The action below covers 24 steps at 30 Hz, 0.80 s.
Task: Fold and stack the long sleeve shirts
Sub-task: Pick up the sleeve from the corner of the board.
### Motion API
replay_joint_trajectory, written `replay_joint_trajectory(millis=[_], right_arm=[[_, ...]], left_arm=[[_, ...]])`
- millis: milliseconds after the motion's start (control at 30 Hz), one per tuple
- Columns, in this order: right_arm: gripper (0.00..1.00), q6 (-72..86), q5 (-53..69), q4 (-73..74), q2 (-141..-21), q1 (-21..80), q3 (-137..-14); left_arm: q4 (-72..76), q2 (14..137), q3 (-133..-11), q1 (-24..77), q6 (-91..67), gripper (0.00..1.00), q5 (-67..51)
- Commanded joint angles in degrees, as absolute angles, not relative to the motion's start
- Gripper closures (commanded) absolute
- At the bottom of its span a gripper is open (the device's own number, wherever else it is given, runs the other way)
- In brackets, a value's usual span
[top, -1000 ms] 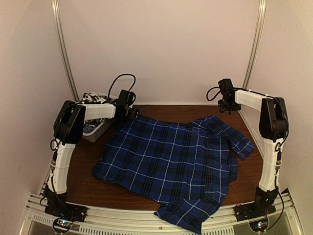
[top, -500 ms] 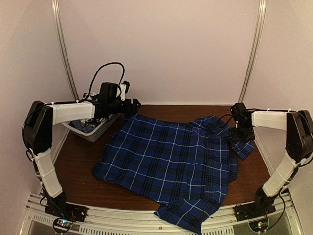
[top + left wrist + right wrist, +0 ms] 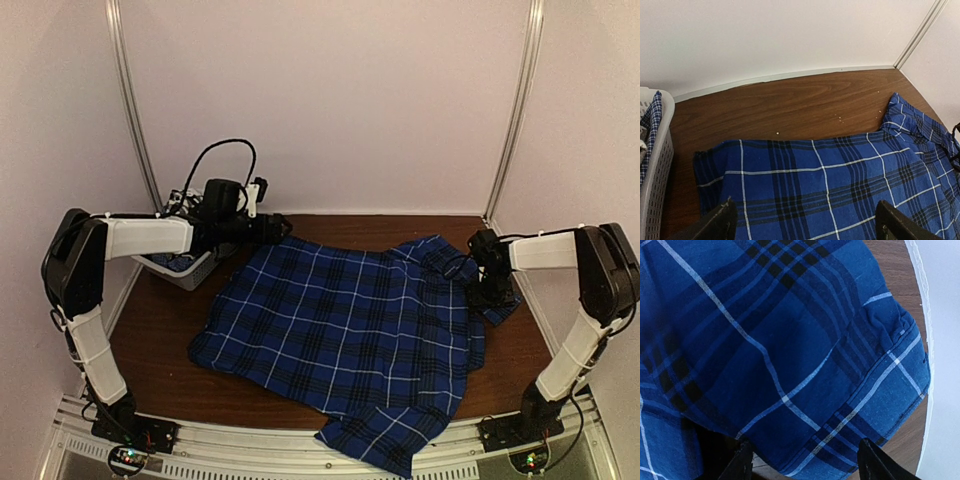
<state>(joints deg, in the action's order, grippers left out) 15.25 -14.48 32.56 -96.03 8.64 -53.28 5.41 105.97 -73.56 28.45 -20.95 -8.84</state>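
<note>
Blue plaid shirt [image 3: 350, 330] lies flat mid desk [image 3: 165, 335], and both arms have just dropped onto it, left gripper [image 3: 278, 229] released at its far-left corner, right gripper [image 3: 488, 290] released over the right-edge sleeve cuff [image 3: 880, 405], so first-fold pinch looks next.

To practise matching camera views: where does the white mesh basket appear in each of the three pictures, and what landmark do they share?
Top external: the white mesh basket sits on the left side, at mid-height, partly hidden.
Left wrist: its wall runs along the left edge.
Right wrist: not in it.
Shared landmark: the blue plaid shirt, seen in all three views.
</note>
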Motion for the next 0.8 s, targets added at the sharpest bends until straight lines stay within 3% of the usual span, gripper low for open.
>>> replay_joint_trajectory(millis=[0, 367, 667, 767], right_arm=[[0.3, 16.52, -11.86, 30.19, -99.49, 7.78, -51.88], [0.73, 16.34, -4.45, 20.58, -102.9, 1.03, -46.39], [1.0, 16.09, -0.59, 17.45, -97.71, -0.74, -44.63], [1.0, 16.63, 1.47, 17.23, -90.24, -0.59, -43.34]], left_arm=[[8.39, 104.24, -72.61, 28.65, -21.26, 0.02, -9.57], [7.83, 103.48, -70.96, 28.74, -21.11, 0.02, -8.67], [7.45, 101.69, -69.48, 28.74, -20.33, 0.02, -6.95], [7.06, 100.94, -68.71, 28.74, -19.8, 0.02, -5.74]])
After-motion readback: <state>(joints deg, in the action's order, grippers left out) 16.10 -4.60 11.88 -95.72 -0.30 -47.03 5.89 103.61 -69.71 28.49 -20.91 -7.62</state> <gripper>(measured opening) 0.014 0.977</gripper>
